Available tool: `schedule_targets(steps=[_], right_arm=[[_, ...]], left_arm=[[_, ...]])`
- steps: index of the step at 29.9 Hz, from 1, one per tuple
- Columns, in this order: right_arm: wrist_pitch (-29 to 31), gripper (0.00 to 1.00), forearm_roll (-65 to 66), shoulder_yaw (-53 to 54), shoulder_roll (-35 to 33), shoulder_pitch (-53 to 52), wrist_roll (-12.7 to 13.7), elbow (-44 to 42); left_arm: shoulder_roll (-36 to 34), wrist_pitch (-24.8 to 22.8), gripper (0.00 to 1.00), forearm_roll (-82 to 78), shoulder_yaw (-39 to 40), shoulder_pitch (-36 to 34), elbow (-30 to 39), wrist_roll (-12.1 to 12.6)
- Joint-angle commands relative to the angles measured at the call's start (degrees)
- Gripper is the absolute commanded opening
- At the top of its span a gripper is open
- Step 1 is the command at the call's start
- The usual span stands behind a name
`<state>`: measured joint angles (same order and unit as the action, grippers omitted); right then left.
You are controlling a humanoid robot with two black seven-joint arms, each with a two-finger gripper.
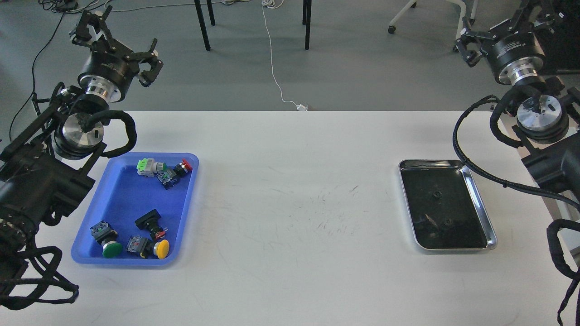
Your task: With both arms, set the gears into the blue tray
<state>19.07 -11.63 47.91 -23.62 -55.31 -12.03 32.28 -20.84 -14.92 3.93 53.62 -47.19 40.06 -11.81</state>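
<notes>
Two end effectors hang raised beyond the bench's far edge: the left end effector (118,40) has its fingers spread apart and empty, and the right end effector (500,25) does too. The silver tray (481,206) at right is empty, well apart from the blue tray (118,206) holding push-buttons (156,166).
</notes>
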Motion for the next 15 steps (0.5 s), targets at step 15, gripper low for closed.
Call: schedule_targets(steps=[15], right_arm=[[-0.3,0.98,7.7,-36.8,-20.1,-12.1,-0.8,13.6]], left_arm=[[-1.0,1.5,0.98,0.4,-0.1,0.3,5.6,1.5]])
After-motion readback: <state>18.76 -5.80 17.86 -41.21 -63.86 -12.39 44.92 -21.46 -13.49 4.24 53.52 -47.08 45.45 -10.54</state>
